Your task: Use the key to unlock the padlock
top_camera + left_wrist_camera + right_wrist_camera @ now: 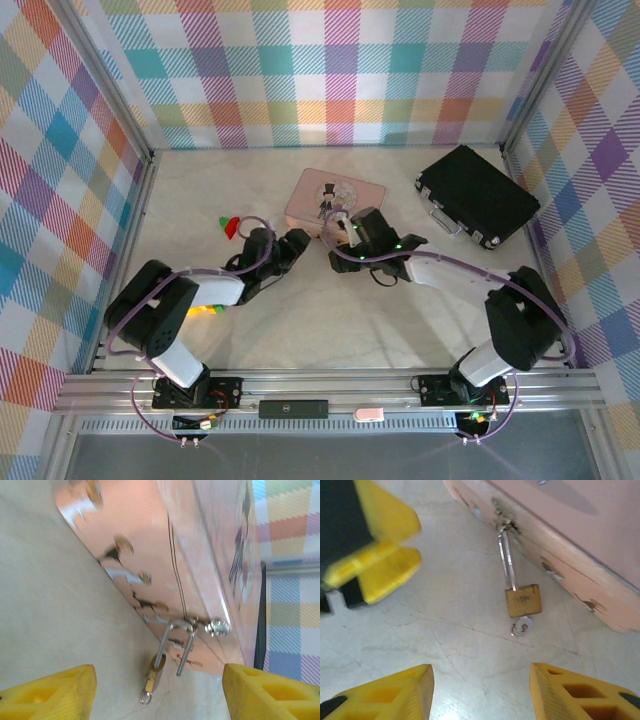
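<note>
Key [522, 626] already in the padlock [523, 600] at the box [600, 530] front edge, shackle [175, 630] maybe popped, left gripper [159, 675] and right gripper [481, 670] both spread apart.

Padlock [523, 600]: small brass body, thin silvery shackle [506, 562] hooked through the clasp on the front edge of the pink box [580, 555]. I see the body lying flat on the tabletop [445, 645], just out from the box, with the shackle stretched straight back to the clasp. Key [522, 626]: tiny and silvery, seated in the bottom of the body, only its round head showing. On my left wrist view one shackle leg seems to end free beside the body; can't confirm.
</note>
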`<state>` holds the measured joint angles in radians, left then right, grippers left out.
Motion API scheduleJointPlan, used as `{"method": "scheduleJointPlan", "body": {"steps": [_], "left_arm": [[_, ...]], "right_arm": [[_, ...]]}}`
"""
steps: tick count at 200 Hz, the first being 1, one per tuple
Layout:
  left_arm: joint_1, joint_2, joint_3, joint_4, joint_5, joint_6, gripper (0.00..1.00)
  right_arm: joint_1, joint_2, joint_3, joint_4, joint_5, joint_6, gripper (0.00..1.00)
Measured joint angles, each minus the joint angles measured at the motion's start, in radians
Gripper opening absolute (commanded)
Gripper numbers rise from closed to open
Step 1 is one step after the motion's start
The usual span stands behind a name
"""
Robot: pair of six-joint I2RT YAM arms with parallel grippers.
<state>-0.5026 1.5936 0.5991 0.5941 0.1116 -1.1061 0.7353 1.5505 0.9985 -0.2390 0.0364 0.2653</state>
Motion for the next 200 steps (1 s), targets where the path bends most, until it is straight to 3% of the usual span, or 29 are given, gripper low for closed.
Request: {"method": "scheduleJointPlan", "body": {"steps": [45, 92, 200], "left_arm": [[0.121, -0.106, 0.021, -0.192, 0.026, 0.076, 0.69], [0.145, -0.119, 0.030, -0.233, 0.039, 0.101, 0.69], [0.145, -0.100, -0.016, -0.115, 0.066, 0.058, 0.65]], "right_arm": [[0.119, 0.237, 0.208, -0.123, 0.234, -0.028, 0.47], [0.158, 0.372, 0.314, -0.233, 0.408, -0.015, 0.44], [0.162, 0.424, 0.323, -0.179, 0.533, -0.024, 0.29]]}}
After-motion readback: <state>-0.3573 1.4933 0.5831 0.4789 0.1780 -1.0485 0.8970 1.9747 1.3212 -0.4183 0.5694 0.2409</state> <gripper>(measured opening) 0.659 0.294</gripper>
